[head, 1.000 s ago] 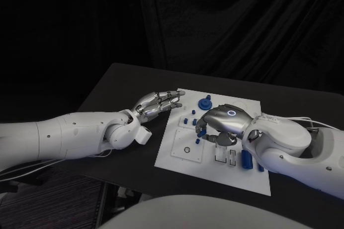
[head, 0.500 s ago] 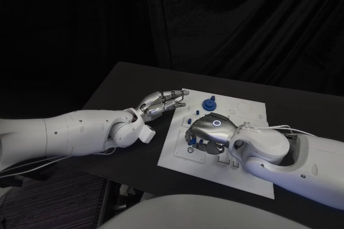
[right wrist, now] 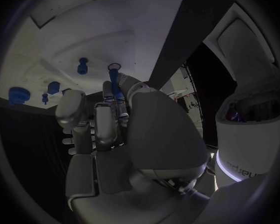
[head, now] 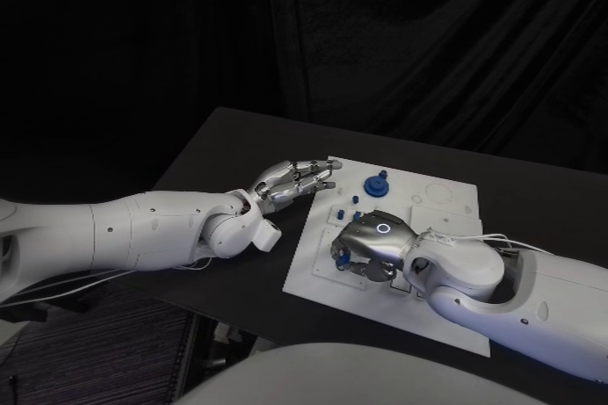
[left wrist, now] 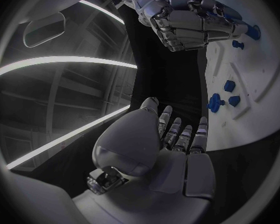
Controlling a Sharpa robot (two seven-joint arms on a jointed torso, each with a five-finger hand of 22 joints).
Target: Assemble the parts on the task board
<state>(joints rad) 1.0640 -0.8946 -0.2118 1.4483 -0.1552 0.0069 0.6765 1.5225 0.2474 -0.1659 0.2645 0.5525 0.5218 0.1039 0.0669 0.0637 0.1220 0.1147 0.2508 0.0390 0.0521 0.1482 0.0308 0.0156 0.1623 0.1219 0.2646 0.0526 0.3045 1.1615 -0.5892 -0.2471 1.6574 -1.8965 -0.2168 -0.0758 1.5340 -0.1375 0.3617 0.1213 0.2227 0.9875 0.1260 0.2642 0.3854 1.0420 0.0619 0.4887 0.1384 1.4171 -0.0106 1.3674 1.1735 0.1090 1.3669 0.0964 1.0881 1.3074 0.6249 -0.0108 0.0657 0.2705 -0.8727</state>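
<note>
Here, on the black table [head: 215,150], a flat white rectangular task board [head: 446,194] with small blue plastic parts standing in it. Over the near left part of that board, the right silver many-fingered hand [head: 372,246], back turned up, fingers curled down toward the plate. Pinched between its fingers [right wrist: 106,115], in the right wrist view, a slim blue peg-shaped part [right wrist: 115,87], pointing at the white board surface close to a small ring-shaped opening [right wrist: 113,66]; touching or not, cannot tell. Beside the board's left edge, over the dark table, the left silver hand [head: 294,180], holding nothing, fingers [left wrist: 179,134] stretched out side by side and slightly apart, tips reaching just over the board's far left corner. Farther on the board, a round blue knob-like part [head: 376,184], upright, near the left fingertips but apart from them. Near it, a few smaller blue pegs [right wrist: 82,64], standing in the plate.
</note>
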